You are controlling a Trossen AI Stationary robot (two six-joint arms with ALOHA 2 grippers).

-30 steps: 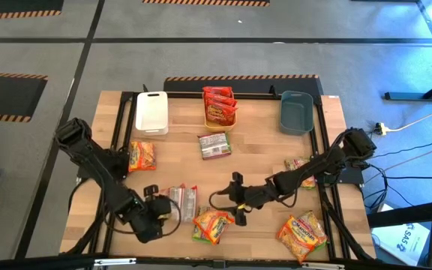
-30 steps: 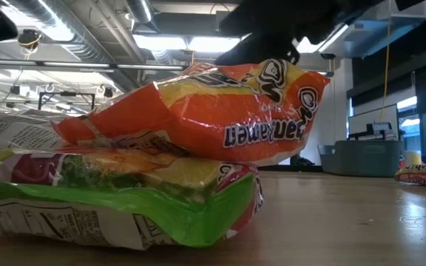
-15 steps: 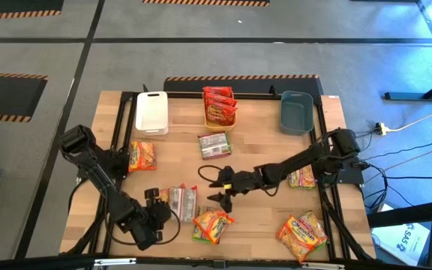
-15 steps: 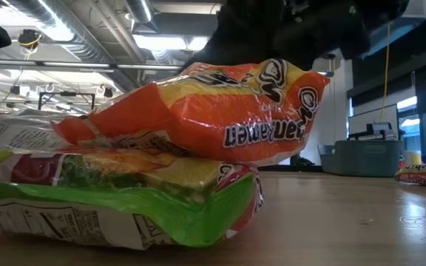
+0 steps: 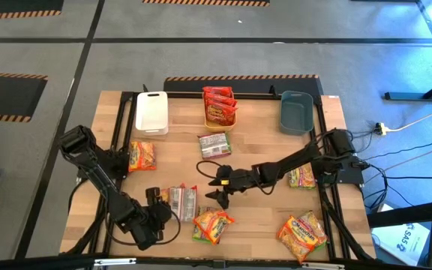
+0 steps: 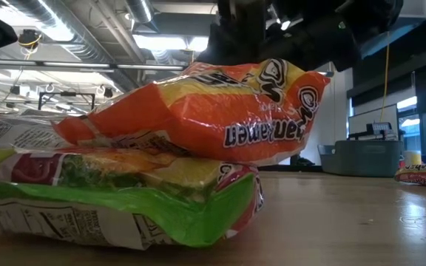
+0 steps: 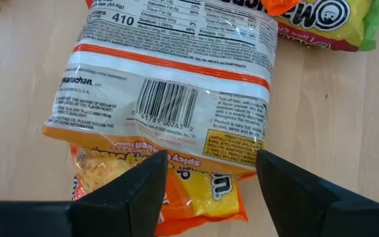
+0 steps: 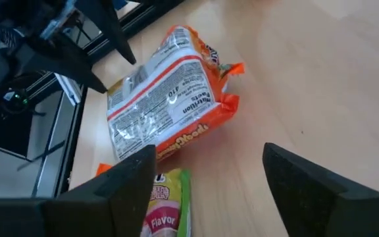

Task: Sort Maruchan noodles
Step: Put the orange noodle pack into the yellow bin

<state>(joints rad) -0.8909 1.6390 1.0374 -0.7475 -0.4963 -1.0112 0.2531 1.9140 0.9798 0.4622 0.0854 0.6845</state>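
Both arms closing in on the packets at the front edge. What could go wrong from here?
1. The left gripper, open, faces two stacked packets: it may pinch both or only the top one.
2. The right gripper, open, hovers near that stack, beside the left arm: they could collide.
3. The orange packet lies on a green one: lifting it may drag that.

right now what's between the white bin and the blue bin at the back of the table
In the high view, the orange bin holding red noodle packets stands between the white bin and blue bin.
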